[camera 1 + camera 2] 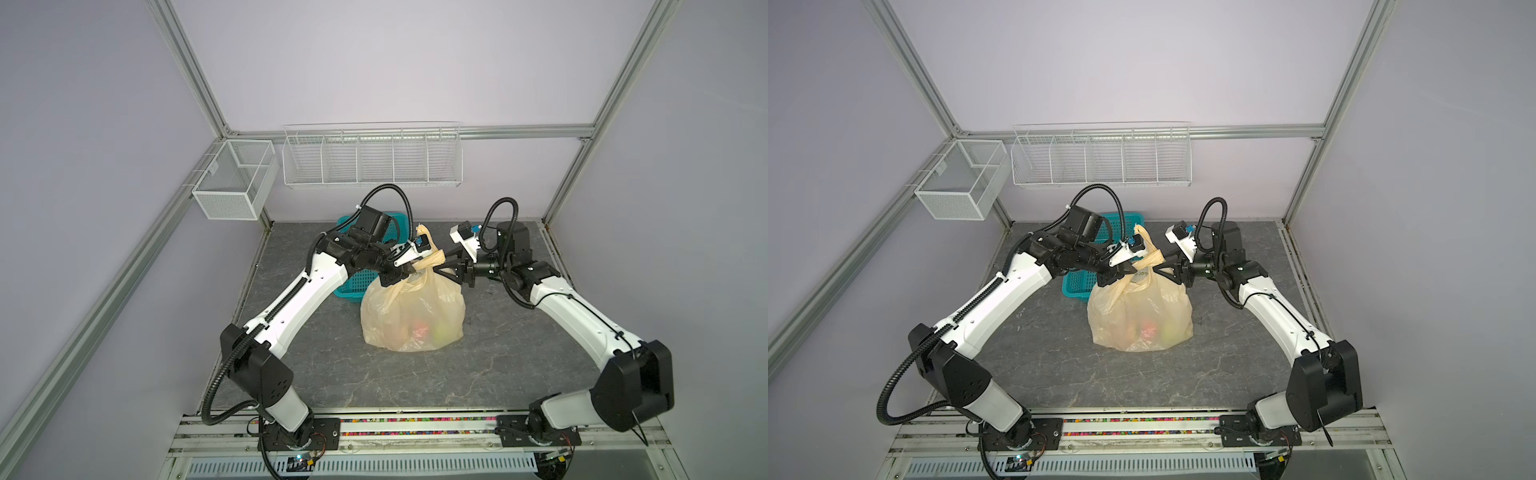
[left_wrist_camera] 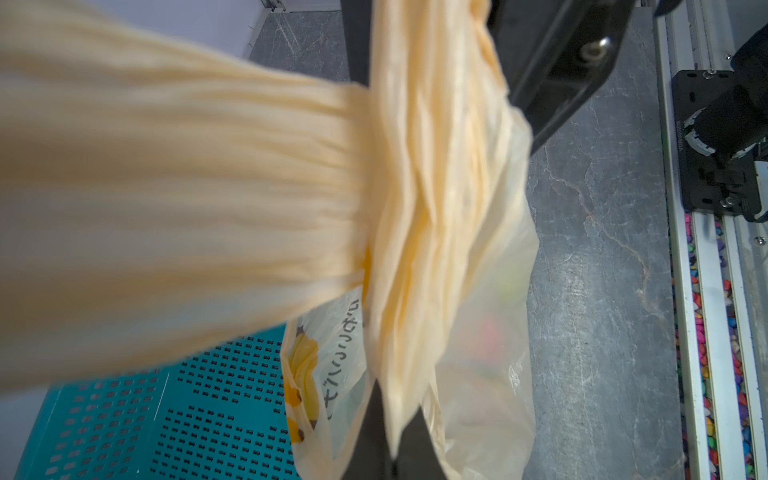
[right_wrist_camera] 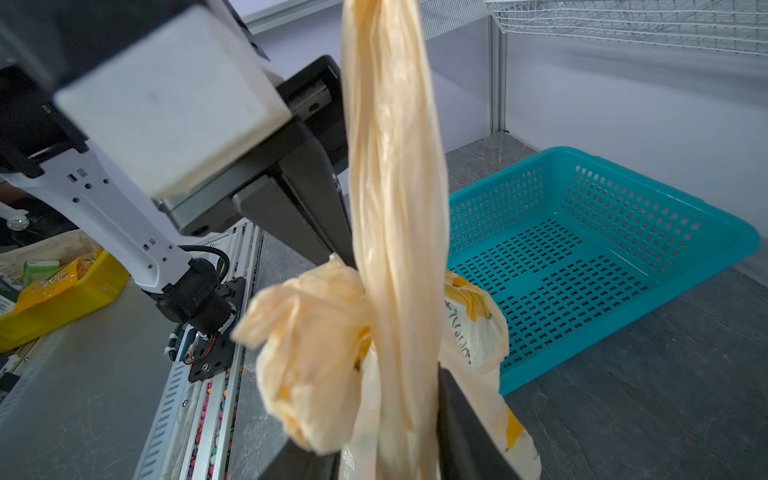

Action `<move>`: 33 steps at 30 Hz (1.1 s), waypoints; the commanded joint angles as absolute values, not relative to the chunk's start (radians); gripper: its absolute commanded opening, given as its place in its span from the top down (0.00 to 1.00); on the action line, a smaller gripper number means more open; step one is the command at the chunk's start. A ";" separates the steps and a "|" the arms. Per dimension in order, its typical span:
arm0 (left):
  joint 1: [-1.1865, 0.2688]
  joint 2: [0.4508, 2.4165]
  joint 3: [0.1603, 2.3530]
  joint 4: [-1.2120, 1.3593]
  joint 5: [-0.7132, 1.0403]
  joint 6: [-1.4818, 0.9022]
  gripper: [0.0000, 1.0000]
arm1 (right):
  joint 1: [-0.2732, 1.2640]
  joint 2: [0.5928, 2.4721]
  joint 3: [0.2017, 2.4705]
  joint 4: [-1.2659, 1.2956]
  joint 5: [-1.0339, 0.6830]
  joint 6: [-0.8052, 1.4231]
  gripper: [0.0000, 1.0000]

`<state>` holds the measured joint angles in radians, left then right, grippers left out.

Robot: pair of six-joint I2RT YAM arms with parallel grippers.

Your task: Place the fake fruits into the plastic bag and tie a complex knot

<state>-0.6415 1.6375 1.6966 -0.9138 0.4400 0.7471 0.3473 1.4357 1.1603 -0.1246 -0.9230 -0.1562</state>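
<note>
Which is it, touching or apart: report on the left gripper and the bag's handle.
Touching. The left wrist view shows the left gripper pinching the bag's bunched handle.

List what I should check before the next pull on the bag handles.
1. Fake fruits inside the plastic bag: ok, red and green shapes show through.
2. Left end effector shut on a bag handle: ok.
3. Right end effector gripping: not ok, jaws apart around that handle.
4. Knot tight: not ok, seemingly one loose bunched wrap.
5. Teal basket emptied: ok in the part the right wrist view shows.
</note>
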 commanded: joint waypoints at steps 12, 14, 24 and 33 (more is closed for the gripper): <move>-0.646 1.640 1.711 -0.947 0.422 0.785 1.00 | 0.363 1.468 1.097 0.163 -0.924 -0.092 0.24; -0.646 1.638 1.703 -0.938 0.422 0.788 1.00 | 0.365 1.476 1.096 0.184 -0.923 -0.090 0.19; -0.646 1.639 1.657 -0.886 0.403 0.796 1.00 | 0.385 1.521 1.092 0.282 -0.935 -0.054 0.13; -0.646 1.643 1.654 -0.884 0.386 0.798 1.00 | 0.391 1.548 1.102 0.316 -0.948 -0.024 0.32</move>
<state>-0.6418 1.6409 1.6638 -0.8761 0.3958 0.7658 0.3843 1.5471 1.1049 0.2771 -0.9237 -0.0338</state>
